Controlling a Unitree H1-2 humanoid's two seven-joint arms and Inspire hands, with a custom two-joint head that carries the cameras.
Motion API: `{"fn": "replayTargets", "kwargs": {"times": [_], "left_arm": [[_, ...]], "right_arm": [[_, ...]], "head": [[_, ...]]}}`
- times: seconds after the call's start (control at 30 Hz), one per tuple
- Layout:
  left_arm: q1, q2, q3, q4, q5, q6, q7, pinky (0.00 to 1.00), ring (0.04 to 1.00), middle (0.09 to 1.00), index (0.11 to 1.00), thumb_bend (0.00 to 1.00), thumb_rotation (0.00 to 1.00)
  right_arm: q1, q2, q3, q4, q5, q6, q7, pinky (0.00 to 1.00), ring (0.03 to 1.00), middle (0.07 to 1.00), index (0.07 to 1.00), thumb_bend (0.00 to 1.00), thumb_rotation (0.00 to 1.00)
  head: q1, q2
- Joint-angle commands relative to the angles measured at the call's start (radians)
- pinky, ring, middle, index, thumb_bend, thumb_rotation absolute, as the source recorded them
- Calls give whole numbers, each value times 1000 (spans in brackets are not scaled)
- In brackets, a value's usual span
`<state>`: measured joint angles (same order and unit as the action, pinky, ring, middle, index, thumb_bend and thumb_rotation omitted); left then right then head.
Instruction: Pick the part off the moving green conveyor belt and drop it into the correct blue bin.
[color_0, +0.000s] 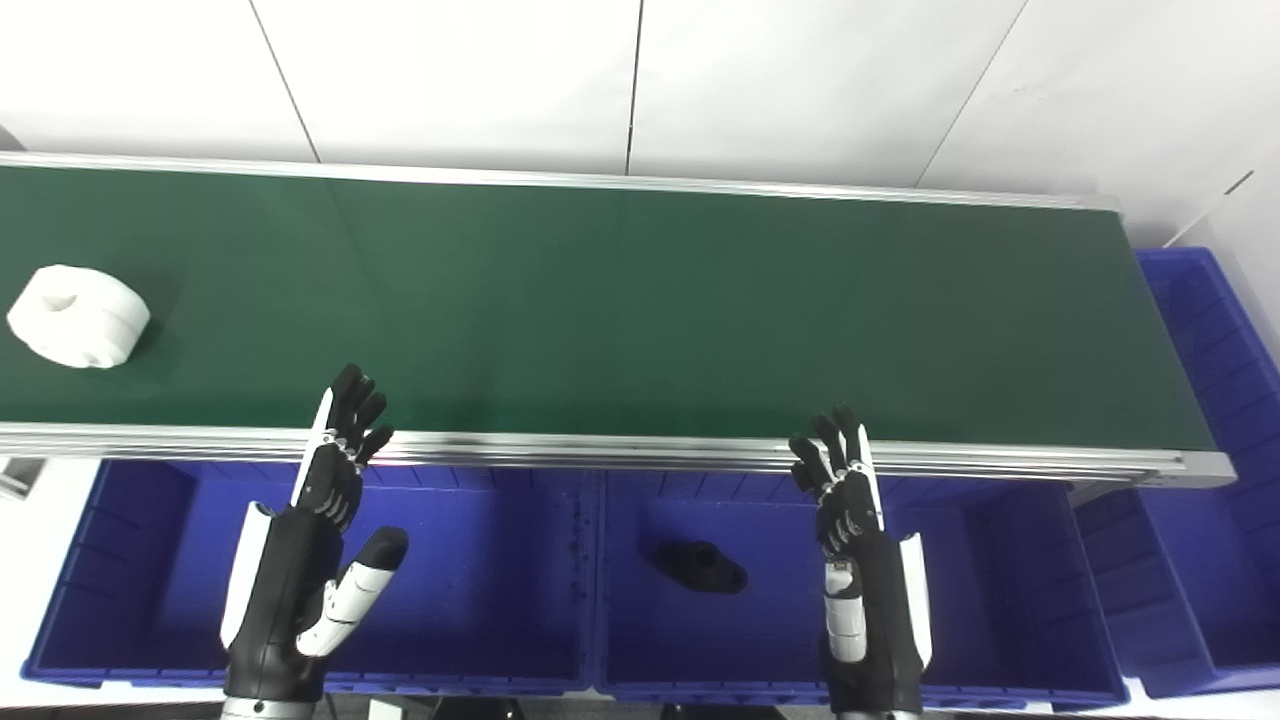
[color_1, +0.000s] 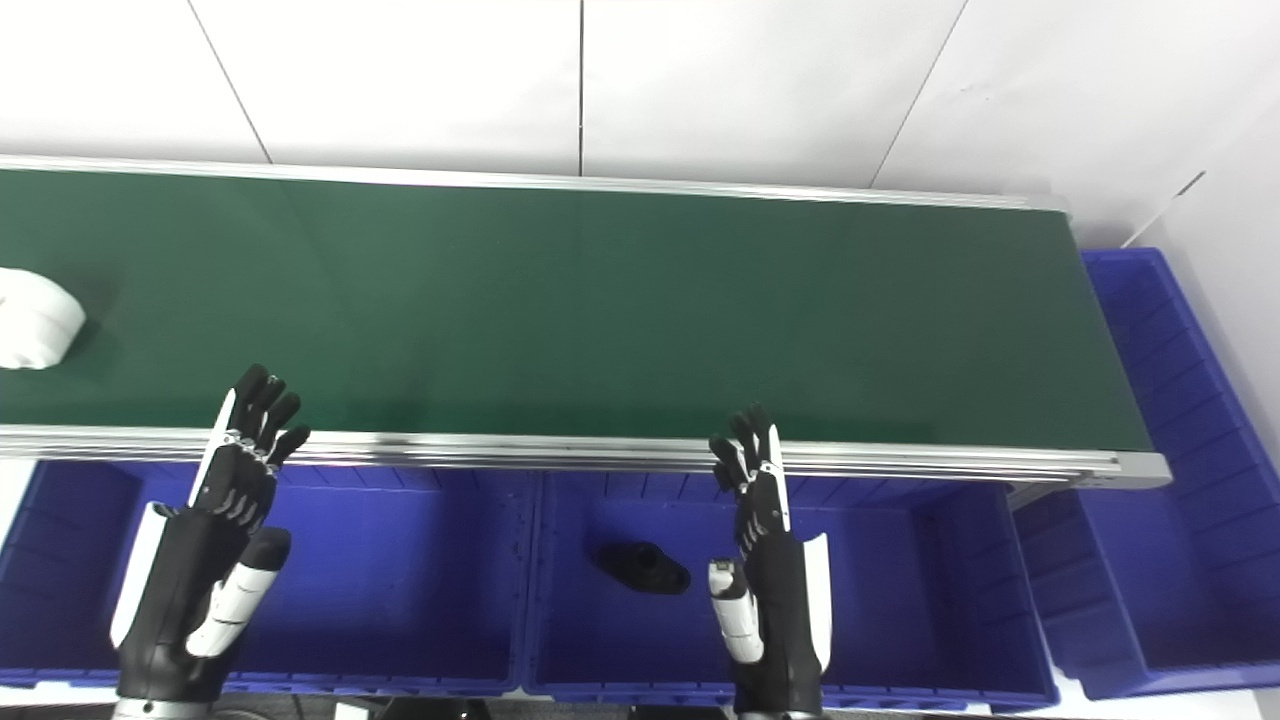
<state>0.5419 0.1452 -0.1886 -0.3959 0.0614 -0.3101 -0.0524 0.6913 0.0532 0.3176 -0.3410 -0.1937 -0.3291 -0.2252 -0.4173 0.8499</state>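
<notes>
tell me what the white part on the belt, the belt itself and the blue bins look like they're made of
White part: probably matte plastic, maybe 3D printed; rounded, uniform white, no gleam.
Conveyor belt: dark green rubbery or PVC sheet, smooth with a faint sheen; its side rail looks like brushed aluminium, silvery and streaked.
Blue bins: moulded plastic, slightly glossy, with ribbed walls.

We see the green conveyor belt (color_0: 640, 310) bare but for one white part (color_0: 78, 315) at its far left end.
</notes>
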Motion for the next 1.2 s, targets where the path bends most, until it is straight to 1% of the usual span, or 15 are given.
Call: {"fn": "replayTargets", "kwargs": {"times": [0.0,0.1,0.27,0.37,0.5,0.73,0.83,0.97,1.17], "left_arm": [[10,-9,-2,-10,-1,-44,-6,903,959,998,1000,673,808],[13,-13,-8,-4,5,-52,-11,889,947,995,1000,706,814],[13,-23,-7,10,8,-67,-14,885,943,1000,1000,719,815],[12,-28,-5,18,9,-67,-15,889,946,1000,1000,725,816],[11,-37,-3,28,-4,-64,-12,895,946,1000,1000,710,810],[16,-52,-3,46,-13,-62,-9,896,952,1000,1000,745,805],[18,-61,-4,51,-18,-59,-10,899,944,979,1000,757,803],[22,-68,-3,48,-19,-41,-12,908,935,972,1000,769,799],[23,-71,-3,49,-18,-35,-12,901,928,970,1000,767,804]], "right_arm": [[10,22,7,-5,1,-54,10,935,920,964,1000,851,998],[15,18,3,-2,-14,-55,13,946,934,971,1000,843,1000],[15,10,3,9,-14,-61,20,958,944,979,1000,838,1000],[7,10,-1,21,-8,-47,25,957,950,986,1000,833,1000],[-9,17,-7,28,14,-17,39,960,967,999,1000,845,1000],[-27,13,-11,51,14,-13,62,974,969,1000,1000,846,1000],[-29,14,-16,55,16,-8,68,969,969,1000,1000,865,1000],[-28,10,-19,60,22,-14,81,969,971,1000,1000,859,1000],[-24,2,-24,75,17,-33,89,955,973,1000,1000,824,1000]], "head": [[8,-4],[16,-12],[24,-25],[30,-35],[45,-42],[81,-64],[91,-70],[96,-78],[107,-87]]}}
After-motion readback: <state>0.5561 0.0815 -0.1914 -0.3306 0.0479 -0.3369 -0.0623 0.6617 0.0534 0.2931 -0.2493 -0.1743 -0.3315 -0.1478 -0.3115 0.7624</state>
